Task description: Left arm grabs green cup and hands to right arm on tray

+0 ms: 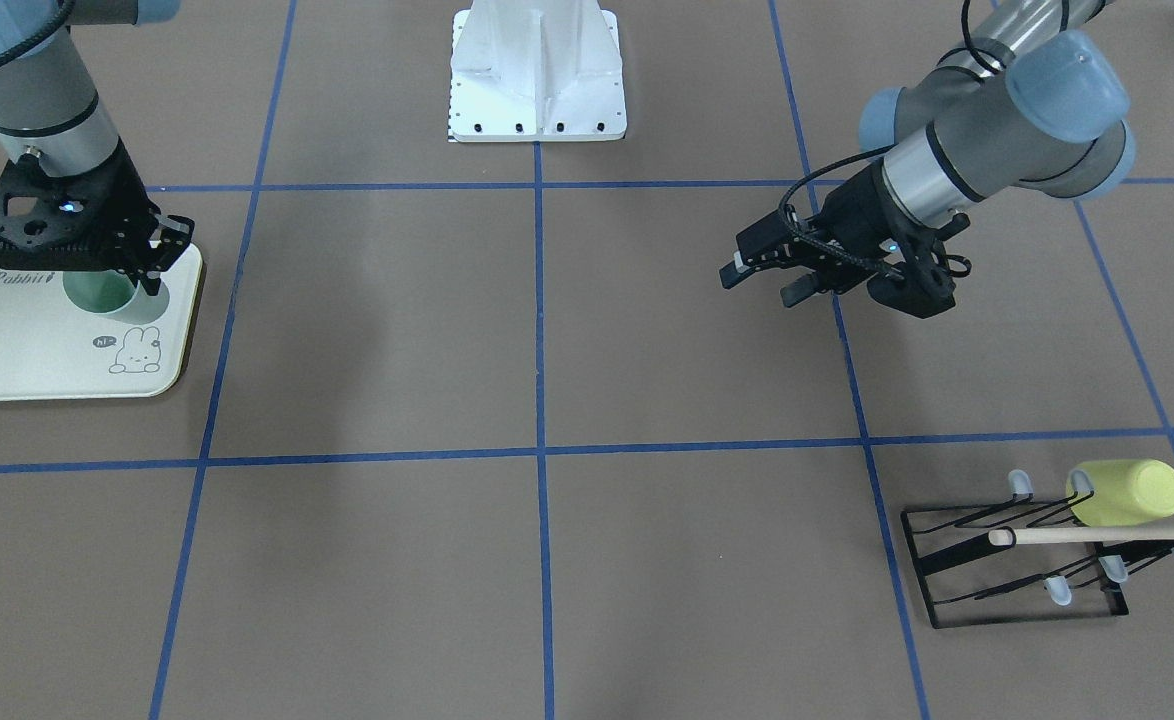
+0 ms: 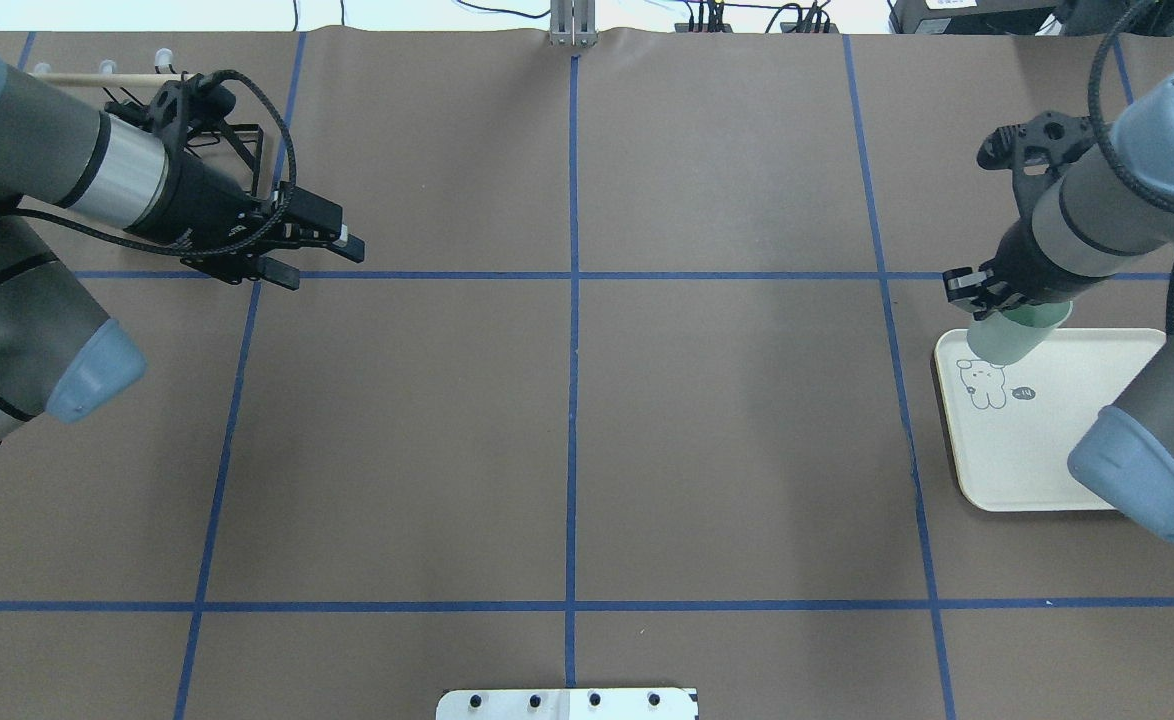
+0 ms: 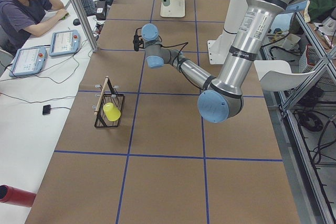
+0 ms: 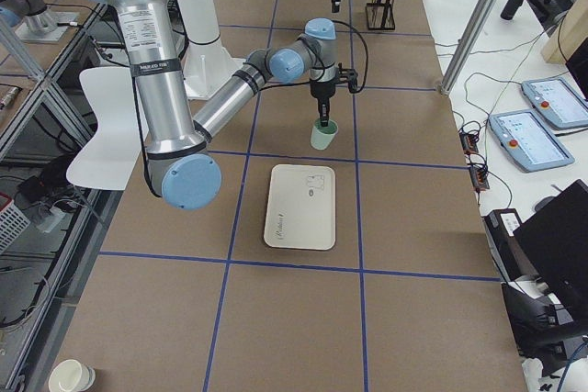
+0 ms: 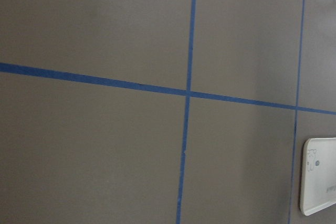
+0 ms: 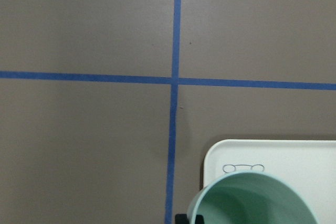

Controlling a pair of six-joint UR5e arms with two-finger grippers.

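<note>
The pale green cup (image 1: 97,291) hangs upright in my right gripper (image 1: 142,268), which is shut on its rim. The cup is held a little above the far end of the cream "Rabbit" tray (image 1: 17,350), near the lettering. The overhead view shows the cup (image 2: 1013,338) over the tray's (image 2: 1037,450) far corner, under the right gripper (image 2: 987,300). The right wrist view looks into the cup (image 6: 257,200) with the tray (image 6: 294,156) below. My left gripper (image 2: 319,258) is open and empty, far across the table; it also shows in the front view (image 1: 762,285).
A black wire rack (image 1: 1007,560) with a wooden bar holds a yellow cup (image 1: 1127,492) near my left arm. The robot's white base (image 1: 537,75) stands at the table's middle edge. Blue tape lines cross the brown table. An operator (image 3: 23,9) sits at a side desk.
</note>
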